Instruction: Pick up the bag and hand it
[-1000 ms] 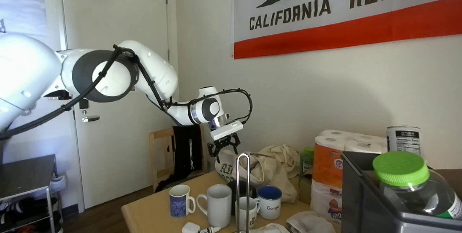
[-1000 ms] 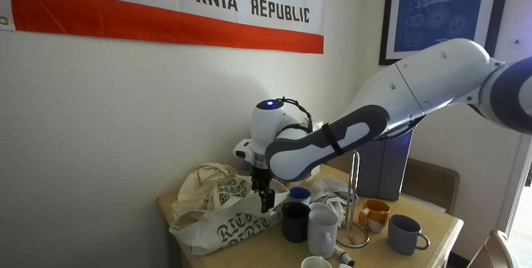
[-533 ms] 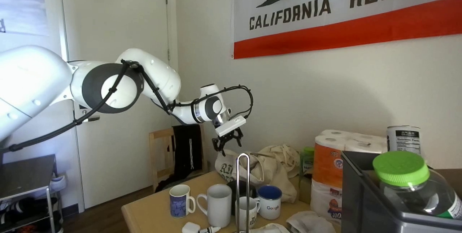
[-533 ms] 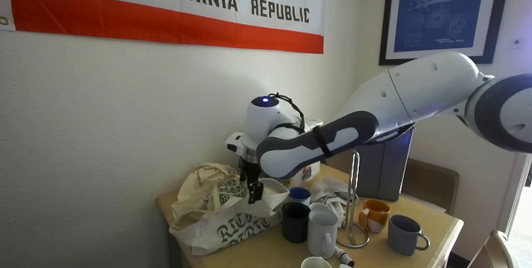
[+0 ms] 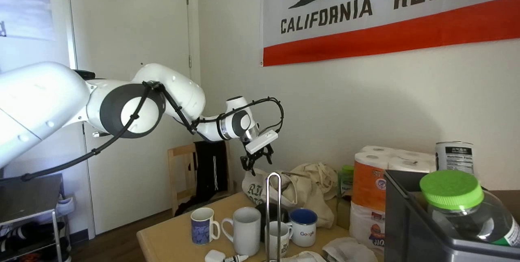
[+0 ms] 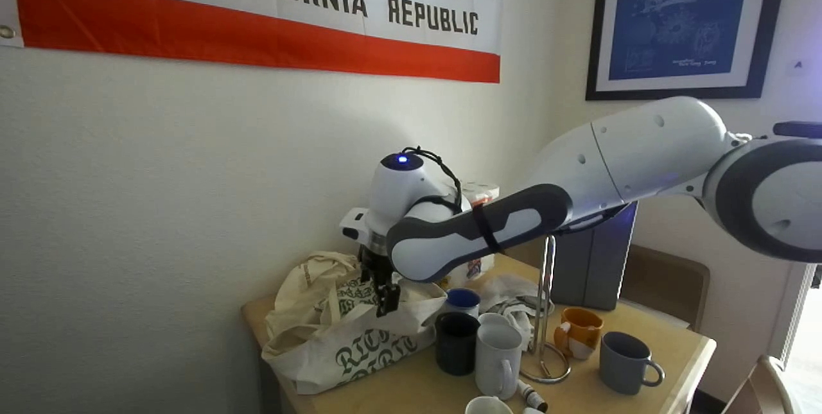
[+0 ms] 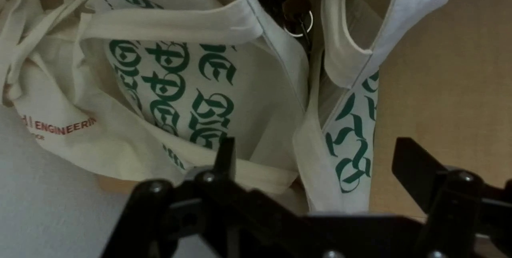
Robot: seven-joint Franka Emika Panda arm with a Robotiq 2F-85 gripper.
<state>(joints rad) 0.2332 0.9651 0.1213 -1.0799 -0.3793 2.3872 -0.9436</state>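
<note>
Bag (image 6: pixel 359 343) apparently below end effector (image 7: pixel 316 160)

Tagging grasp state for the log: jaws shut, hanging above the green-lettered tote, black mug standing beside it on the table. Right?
One fix: the jaws are open, not shut; the wrist view shows them spread wide apart. The rest stands: they hang above the green-lettered tote, with the black mug standing beside it on the table.

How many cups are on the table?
7. Same side of the metal stand as the bag: black cup, tall white cup, small white cup, Google cup, patterned cup. On its other side: orange cup, grey cup. Others may be hidden.
</note>
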